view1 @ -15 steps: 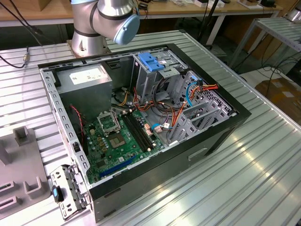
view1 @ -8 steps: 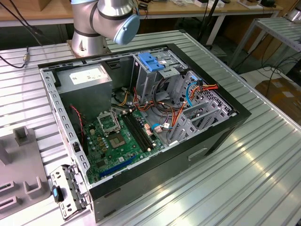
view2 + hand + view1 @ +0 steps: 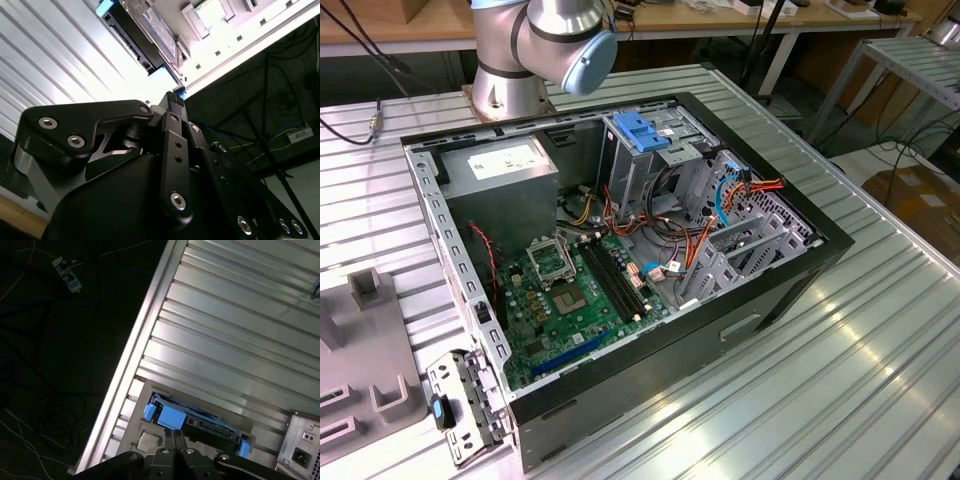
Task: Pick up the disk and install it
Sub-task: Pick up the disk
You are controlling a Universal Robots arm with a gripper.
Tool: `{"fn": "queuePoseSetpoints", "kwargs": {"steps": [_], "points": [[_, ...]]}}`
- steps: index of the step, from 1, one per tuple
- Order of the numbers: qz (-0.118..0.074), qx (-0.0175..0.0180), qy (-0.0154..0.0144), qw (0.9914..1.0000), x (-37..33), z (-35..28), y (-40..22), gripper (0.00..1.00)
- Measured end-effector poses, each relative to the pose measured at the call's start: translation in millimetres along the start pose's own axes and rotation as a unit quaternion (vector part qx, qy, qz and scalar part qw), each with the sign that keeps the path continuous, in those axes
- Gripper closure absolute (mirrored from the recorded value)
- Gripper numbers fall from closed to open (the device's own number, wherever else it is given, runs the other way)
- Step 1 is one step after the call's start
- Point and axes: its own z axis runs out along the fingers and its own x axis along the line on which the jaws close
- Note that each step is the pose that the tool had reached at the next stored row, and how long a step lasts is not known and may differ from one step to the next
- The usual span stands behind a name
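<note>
As you are looking through the first wrist view, the hand is hovering above the disk, its two fingers pressing together with nothing between them. The disk is standing on its edge in a grey holder near the edge of the ribbed metal counter, one blue side rail facing the fingertips; whether they are touching it you cannot tell. In the exterior view, the open computer case is resting on the counter, and the arm's base is standing at its far side.
</note>
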Motion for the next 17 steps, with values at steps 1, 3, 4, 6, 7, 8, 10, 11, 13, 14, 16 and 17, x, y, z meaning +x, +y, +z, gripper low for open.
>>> {"fn": "queuePoseSetpoints", "kwargs": {"steps": [1, 3, 4, 6, 7, 8, 10, 11, 13, 14, 16, 17], "points": [[-0.007, -0.0001, 0.0003, 0.99998, 0.0, 0.0, 0.0, 0.89], [-0.024, -0.0005, 0.0011, 0.99972, 0.0, -0.1, 0.0, 0.89], [-0.033, -0.0006, 0.0015, 0.99947, 0.0, 0.0, 0.0, 0.89], [-0.049, -0.0009, 0.0022, 0.99881, 0.0, 0.0, 0.0, 0.89], [-0.056, -0.0011, 0.0026, 0.99840, 0.0, -0.1, 0.0, 0.89], [-0.067, -0.0013, 0.0030, 0.99777, 0.0, 0.0, 0.0, 0.89], [-0.084, -0.0016, 0.0038, 0.99647, 0.0, -0.1, 0.0, 0.89], [-0.093, -0.0018, 0.0042, 0.99565, 0.0, 0.0, 0.0, 0.89], [-0.112, -0.0022, 0.0050, 0.99365, 0.0, 0.0, 0.0, 0.89], [-0.123, -0.0024, 0.0055, 0.99243, 0.0, 0.0, 0.0, 0.89], [-0.147, -0.0028, 0.0065, 0.98908, 0.0, 0.1, 0.0, 0.89], [-0.163, -0.0031, 0.0072, 0.98661, 0.0, 0.3, 0.0, 0.89]]}}
